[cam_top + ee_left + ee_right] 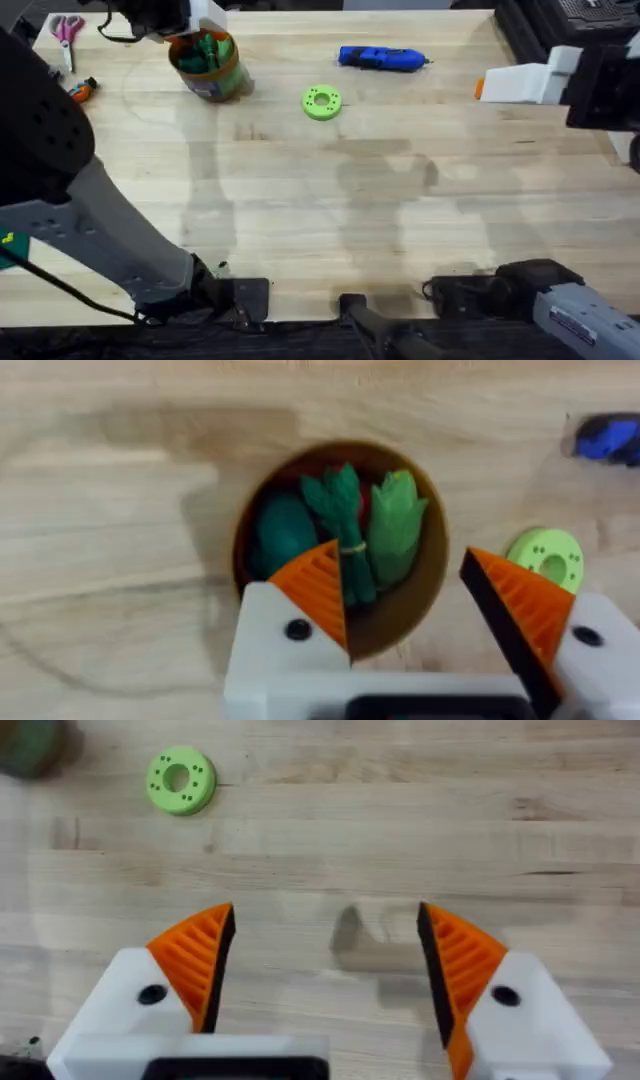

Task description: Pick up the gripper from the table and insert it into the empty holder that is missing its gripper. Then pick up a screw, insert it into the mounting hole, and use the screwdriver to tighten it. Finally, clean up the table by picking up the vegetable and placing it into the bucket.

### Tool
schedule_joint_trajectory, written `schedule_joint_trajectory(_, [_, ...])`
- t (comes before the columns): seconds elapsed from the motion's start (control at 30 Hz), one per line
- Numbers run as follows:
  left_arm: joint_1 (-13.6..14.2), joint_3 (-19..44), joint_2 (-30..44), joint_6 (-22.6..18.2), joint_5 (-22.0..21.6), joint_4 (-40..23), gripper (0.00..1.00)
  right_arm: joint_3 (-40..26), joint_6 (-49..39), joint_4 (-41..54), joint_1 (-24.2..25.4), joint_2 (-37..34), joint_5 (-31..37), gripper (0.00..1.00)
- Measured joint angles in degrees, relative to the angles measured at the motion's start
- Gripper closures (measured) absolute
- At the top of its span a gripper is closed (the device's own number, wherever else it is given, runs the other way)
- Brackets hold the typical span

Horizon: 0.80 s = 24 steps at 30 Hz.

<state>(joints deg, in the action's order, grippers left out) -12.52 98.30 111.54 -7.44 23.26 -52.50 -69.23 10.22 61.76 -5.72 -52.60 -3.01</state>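
Pale wooden table (400, 220), grain running across, lightly marked.

Bucket (210, 68): far left of table, upright, olive-gold sides. Contents: vegetable (342, 525), a slim dark green bundle lying inside beside other green toy pieces.

Left gripper (405, 605): directly above the bucket, jaws spread wide, nothing between them; one orange ribbed pad (318, 585) overlaps the bucket's rim in the left wrist view.

Ring (321, 102): flat, lime green, on the table between bucket and screwdriver, apart from both.

Screwdriver (380, 59): blue, lying on its side at the far edge, right of centre.

Right gripper (325, 970): over bare wood, jaws released and empty.

Scissors (67, 32): pink-handled, far left corner. Small orange-and-black tool (82, 90) near them.
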Motion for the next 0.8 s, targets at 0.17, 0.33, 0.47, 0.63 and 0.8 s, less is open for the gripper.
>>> schedule_joint_trajectory(0.17, [-0.02,0.49,-2.52,-2.02,0.82,-6.86,0.224,0.00,0.00,0.15,0.00,-0.02,0.00,0.008])
schedule_joint_trajectory(0.33, [-0.02,3.14,-10.73,-6.91,0.94,-15.32,0.223,0.00,0.00,1.44,0.00,-0.01,0.00,0.008])
schedule_joint_trajectory(0.47, [0.00,4.32,-20.07,-9.90,-0.59,-22.15,0.231,0.00,0.00,1.45,0.00,-0.02,-0.02,0.008])
schedule_joint_trajectory(0.63, [0.00,4.52,-29.15,-11.37,-3.73,-29.05,0.242,0.00,0.00,1.46,0.00,-0.02,-0.02,0.008])
schedule_joint_trajectory(0.8, [0.00,4.52,-37.61,-11.89,-5.54,-36.10,0.242,0.00,0.00,1.44,0.00,-0.02,-0.02,0.009])
